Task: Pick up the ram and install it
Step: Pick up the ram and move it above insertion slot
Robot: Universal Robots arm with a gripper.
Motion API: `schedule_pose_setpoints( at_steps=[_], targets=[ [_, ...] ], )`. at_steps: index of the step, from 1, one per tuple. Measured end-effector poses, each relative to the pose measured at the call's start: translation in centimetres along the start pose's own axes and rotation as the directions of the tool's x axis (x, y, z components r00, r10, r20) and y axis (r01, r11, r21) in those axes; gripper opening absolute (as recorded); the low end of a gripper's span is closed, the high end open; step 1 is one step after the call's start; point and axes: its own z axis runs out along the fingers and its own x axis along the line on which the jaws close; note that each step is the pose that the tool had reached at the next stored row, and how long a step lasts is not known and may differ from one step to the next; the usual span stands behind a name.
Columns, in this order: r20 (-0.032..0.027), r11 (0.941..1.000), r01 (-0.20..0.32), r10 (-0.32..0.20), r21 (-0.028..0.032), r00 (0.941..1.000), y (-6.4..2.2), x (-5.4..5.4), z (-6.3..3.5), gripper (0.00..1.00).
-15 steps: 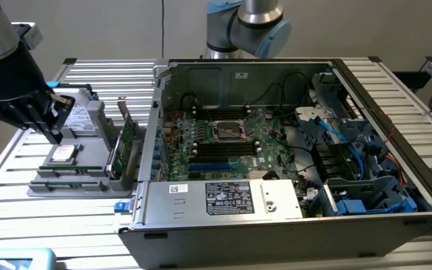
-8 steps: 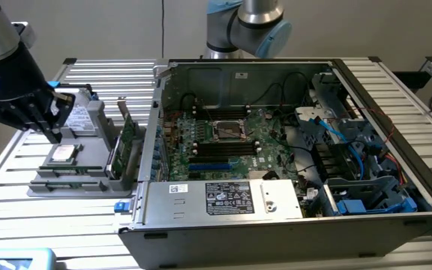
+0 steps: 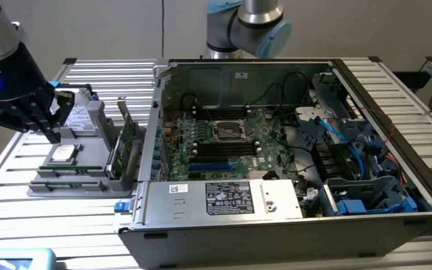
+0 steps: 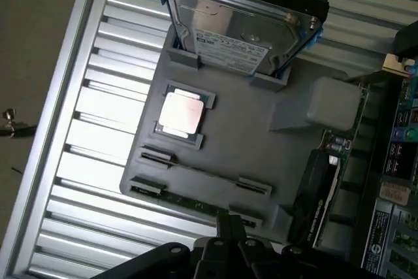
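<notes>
Green and slim, the ram [image 4: 186, 202] stands upright in long grooves along the edge of a grey tray [image 4: 261, 155]. I count two sticks. One is the thing nearest the jaws [image 4: 228, 219], just ahead of their tips. The tray has two such grooves side by side. One stick is in the one closer to the jaws, and the other is in the farther one.

The jaws are clenched with nothing between them. In the exterior view they hang above the tray, apart from it.

Beyond the grooves, farther from the jaws, one square processor [image 4: 181, 112] sits in its own pocket with its metal lid facing up. Past that, at the tray's far end, one hard drive [image 4: 238, 37] leans in a blue frame. To one side of the jaws, one expansion card [image 4: 313, 191] with a black face and a green board stands on edge in the tray.

The tray rests on a slatted metal surface [image 4: 85, 129]. On the same surface, well apart from the jaws, one open computer case [image 3: 396, 225] lies on its side just beside the tray. Inside it is one green motherboard [image 3: 265, 132] with a bank of black memory slots [image 3: 224, 149] and one blue slot [image 3: 212, 166] beside them. One labelled metal box [image 3: 231, 199] sits against the case's wall.
</notes>
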Motion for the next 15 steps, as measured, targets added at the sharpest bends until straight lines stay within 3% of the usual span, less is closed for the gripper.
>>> schedule_pose_setpoints(
  at_steps=[4,8,12,15],
  targets=[
    [-0.0039,0.9974,0.072,-0.072,-0.0011,0.9974,0.00,0.00,0.01,0.11],
    [-0.0078,0.9894,0.145,-0.145,-0.0026,0.9894,0.00,0.00,0.04,0.11],
    [-0.0114,0.9764,0.216,-0.216,-0.0043,0.9763,0.00,0.00,0.08,0.11],
    [-0.0142,0.9631,0.269,-0.269,-0.0058,0.9630,-0.01,0.00,0.11,0.11]
  ],
)
